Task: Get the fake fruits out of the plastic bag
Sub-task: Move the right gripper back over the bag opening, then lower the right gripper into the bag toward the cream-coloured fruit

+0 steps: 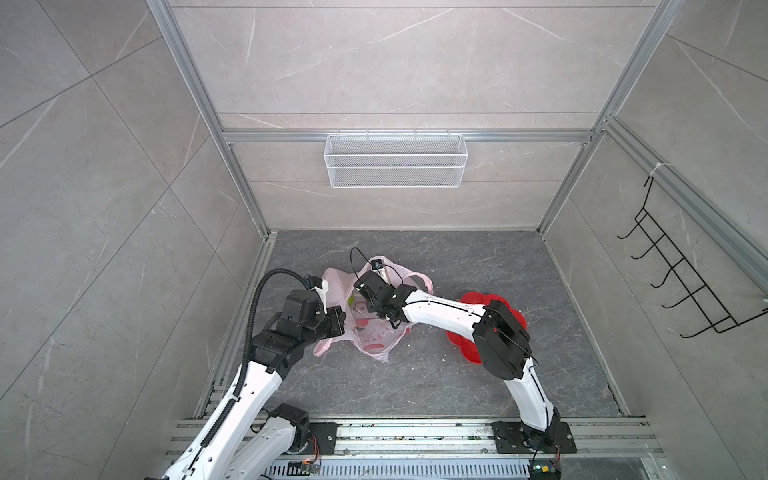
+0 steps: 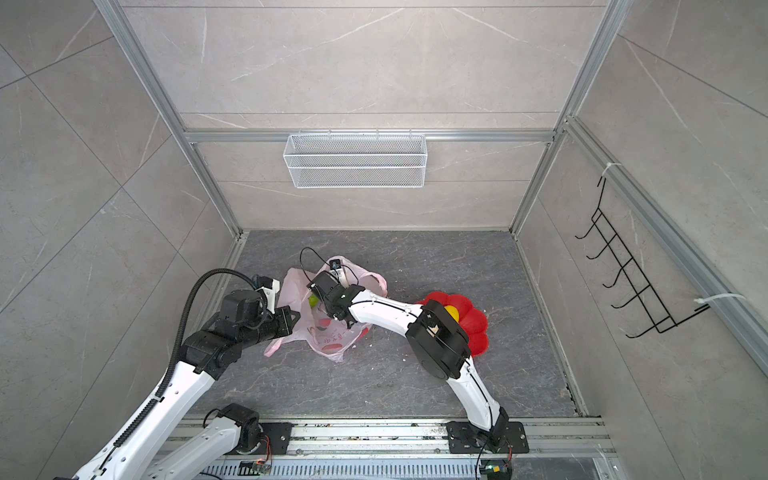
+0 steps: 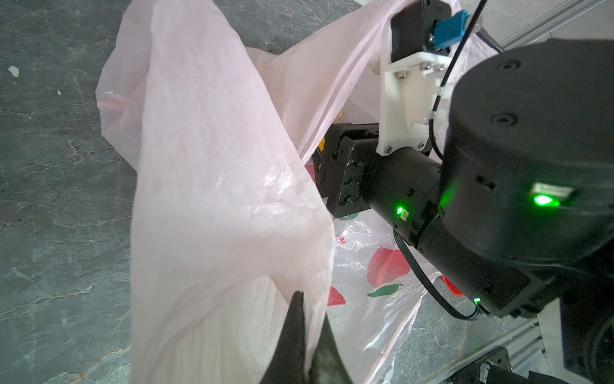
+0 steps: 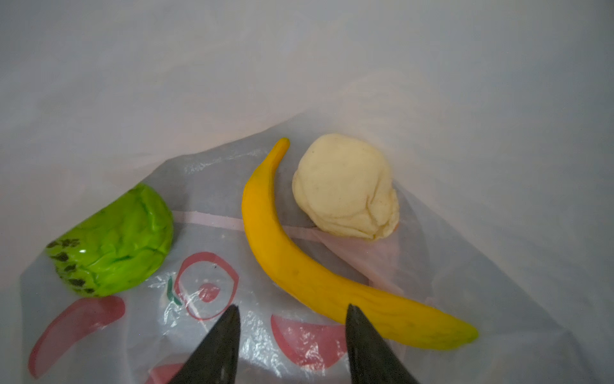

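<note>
Top views: thin translucent pale-pink plastic bag [image 1: 376,336] [image 2: 328,338] with printed red fruit pictures lies on grey marbled floor [image 1: 457,395], left of centre. Red flower-shaped dish [image 1: 459,336] [image 2: 478,328] sits to its right, partly under the right arm. Left gripper [image 1: 341,319] [image 2: 294,318] is at the bag's left edge. Right wrist reaches into the bag mouth, its gripper hidden there. Green bumpy ball [image 2: 312,300] shows in the opening.

Left wrist: left gripper [image 3: 309,319] is closed tight, a fold of bag film pinched between its jaws.

Right wrist: inside the bag, right gripper [image 4: 292,307] has its jaws moderately parted with nothing between them. Long yellow plastic banana [image 4: 292,266] lies just beside beige knobbly lump [image 4: 345,186], with the green bumpy ball [image 4: 116,246] apart from both. One fingertip overlaps the banana's edge; contact cannot be told.
</note>
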### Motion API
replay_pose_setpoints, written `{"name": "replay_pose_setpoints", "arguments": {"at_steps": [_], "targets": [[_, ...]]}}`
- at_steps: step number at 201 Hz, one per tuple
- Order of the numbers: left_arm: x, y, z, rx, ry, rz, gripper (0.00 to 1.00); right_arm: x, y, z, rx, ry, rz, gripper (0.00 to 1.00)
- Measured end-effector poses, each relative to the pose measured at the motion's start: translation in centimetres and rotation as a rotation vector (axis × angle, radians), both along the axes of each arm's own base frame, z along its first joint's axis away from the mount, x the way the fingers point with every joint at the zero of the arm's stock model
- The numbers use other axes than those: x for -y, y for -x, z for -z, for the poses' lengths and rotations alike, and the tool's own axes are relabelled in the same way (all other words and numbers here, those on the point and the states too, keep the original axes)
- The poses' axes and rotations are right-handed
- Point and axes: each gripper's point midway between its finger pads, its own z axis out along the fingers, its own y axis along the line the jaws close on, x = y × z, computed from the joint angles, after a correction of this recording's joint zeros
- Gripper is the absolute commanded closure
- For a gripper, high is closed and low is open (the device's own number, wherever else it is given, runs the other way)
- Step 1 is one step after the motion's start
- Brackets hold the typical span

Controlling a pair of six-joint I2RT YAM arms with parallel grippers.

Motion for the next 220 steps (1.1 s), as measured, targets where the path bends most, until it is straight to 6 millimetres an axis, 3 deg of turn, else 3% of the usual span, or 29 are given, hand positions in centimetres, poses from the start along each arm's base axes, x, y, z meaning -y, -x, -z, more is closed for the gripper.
{"name": "replay_pose_setpoints", "arguments": {"at_steps": [58, 104, 170, 220], "targets": [[0.3, 0.1, 0.0, 0.0, 0.012, 0.013, 0.99, 0.3, -2.2, 0.2, 0.018, -0.055, 0.096, 0.26], [0.3, 0.1, 0.4, -0.007, 0.01, 0.013, 0.99, 1.0, -2.8, 1.1, 0.0, -0.073, 0.149, 0.23], [0.4, 0.0, 1.1, -0.03, 0.004, 0.017, 0.99, 1.2, -4.7, 0.1, 0.013, -0.109, 0.195, 0.2], [0.5, -0.1, 1.7, -0.054, -0.004, 0.018, 0.99, 1.7, -5.5, 1.3, -0.004, -0.097, 0.216, 0.19]]}}
